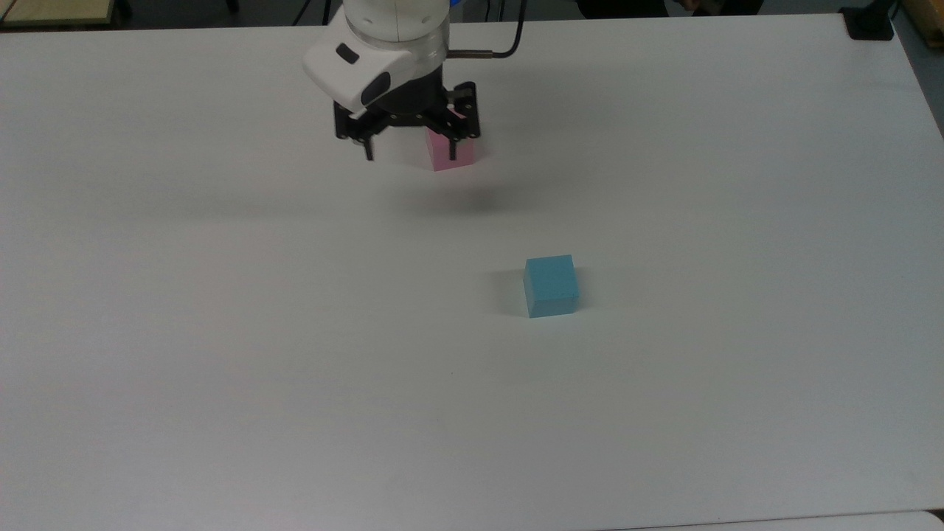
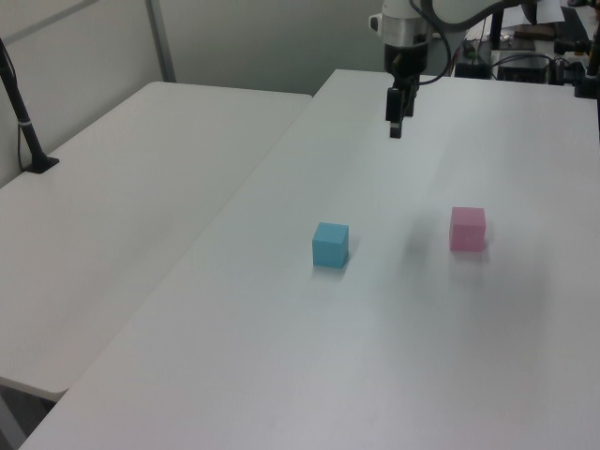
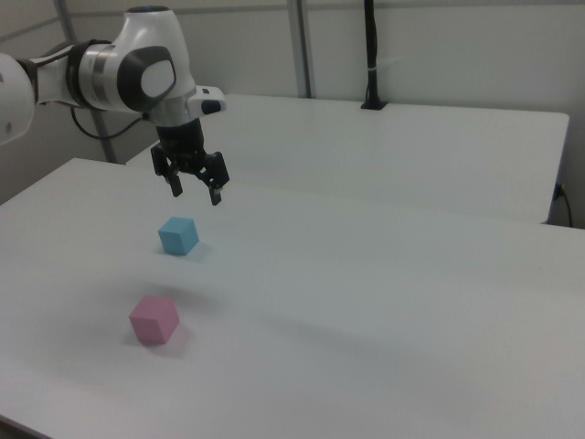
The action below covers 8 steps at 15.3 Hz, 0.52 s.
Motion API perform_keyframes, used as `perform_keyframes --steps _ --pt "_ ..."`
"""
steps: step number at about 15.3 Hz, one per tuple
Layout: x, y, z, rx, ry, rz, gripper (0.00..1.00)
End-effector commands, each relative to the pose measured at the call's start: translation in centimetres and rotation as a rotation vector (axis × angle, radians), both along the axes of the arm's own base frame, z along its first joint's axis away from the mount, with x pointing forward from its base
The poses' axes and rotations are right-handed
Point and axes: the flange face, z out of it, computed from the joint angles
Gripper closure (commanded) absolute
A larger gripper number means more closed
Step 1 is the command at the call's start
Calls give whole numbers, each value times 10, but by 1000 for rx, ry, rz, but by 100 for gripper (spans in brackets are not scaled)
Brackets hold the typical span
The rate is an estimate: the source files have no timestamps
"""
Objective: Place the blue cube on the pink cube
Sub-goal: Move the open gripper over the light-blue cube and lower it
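Observation:
The blue cube (image 1: 551,286) (image 2: 330,245) (image 3: 178,235) rests alone on the white table (image 1: 221,354), near its middle. The pink cube (image 1: 464,156) (image 2: 467,229) (image 3: 153,319) stands apart from it, farther up in the top view. My gripper (image 1: 410,156) (image 2: 396,124) (image 3: 196,195) hangs well above the tabletop, open, with nothing between its fingers. In the top view it covers the pink cube's upper part. The right view puts it in the air above and just behind the blue cube; the left view places it far behind both cubes.
A second white table (image 2: 122,187) adjoins on the left view's left. A black pole on a clamp (image 2: 26,127) (image 3: 371,55) stands at that table's far edge, and another black base (image 1: 870,22) is at the top view's top right corner.

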Motion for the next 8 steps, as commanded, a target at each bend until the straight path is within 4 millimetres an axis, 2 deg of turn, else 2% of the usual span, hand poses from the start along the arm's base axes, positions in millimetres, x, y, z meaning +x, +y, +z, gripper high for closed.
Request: perform_keyframes --steps 1,5,8 --pt "-1 24 -11 88 -62 -11 3" --pt "12 68 -46 100 -105 -84 0" --pt "20 88 -67 92 -118 -66 0"
